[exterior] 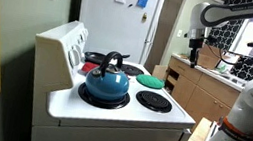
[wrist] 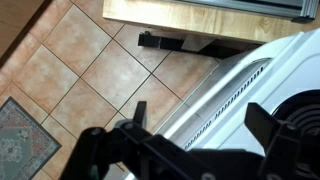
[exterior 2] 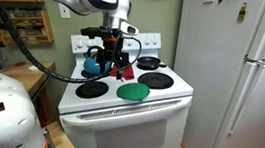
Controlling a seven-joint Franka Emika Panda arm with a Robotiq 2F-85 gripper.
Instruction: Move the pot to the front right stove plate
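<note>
Your black two-finger gripper point(exterior 2: 115, 50) hangs high by the white enamel stove point(exterior 2: 119, 108), jaws spread and empty, probably to clear the blue kettle point(exterior 2: 93, 66). The small flat round green potholder point(exterior 2: 133, 91) sits untouched near the stove's front edge.

My gripper point(wrist: 195, 107) is black above the white stove point(exterior: 110, 114). On it the potholder point(exterior: 152, 82) is green and the kettle point(exterior: 107, 80) blue with a black handle. The floor tiles point(wrist: 90, 60) are terracotta, and the rug point(wrist: 25, 135) is patterned grey.
</note>
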